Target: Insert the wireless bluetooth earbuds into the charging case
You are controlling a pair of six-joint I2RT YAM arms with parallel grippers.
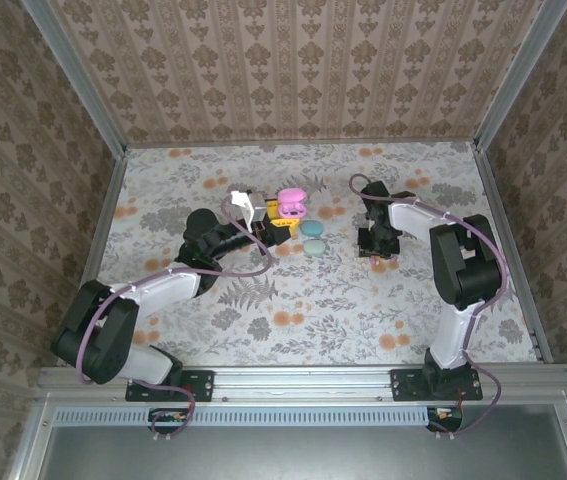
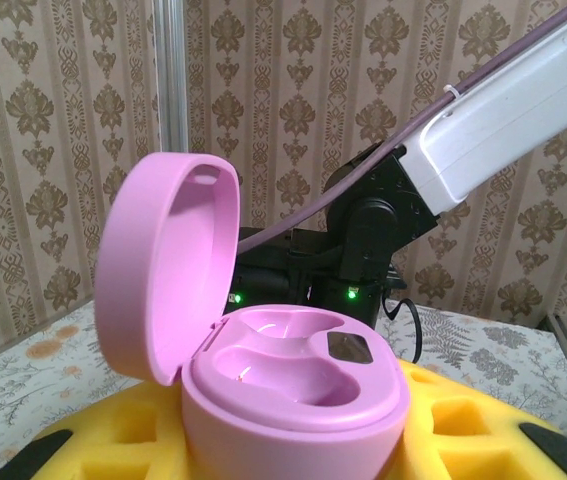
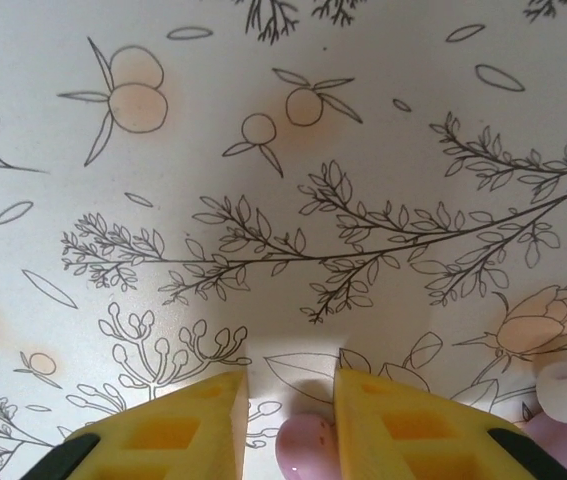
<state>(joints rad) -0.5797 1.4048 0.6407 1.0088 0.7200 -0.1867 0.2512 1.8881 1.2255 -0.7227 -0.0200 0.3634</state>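
Pink earbud (image 3: 306, 447) lies on tabletop (image 3: 263, 150), right of centre, between right jaws: narrowly apart, not yet clamped. Judged featherlight, glossy, slippery; pinch across its rounded body, gently. Left jaws closed on open charging case (image 2: 293, 370).

Nothing can be read in any view. The pink case (image 2: 293, 385) bears no lettering or logo on its lid or its body, and the small dark window in its tray shows no legible mark. The worktop (image 3: 283, 150) and the walls carry only floral patterns, without words or numbers.
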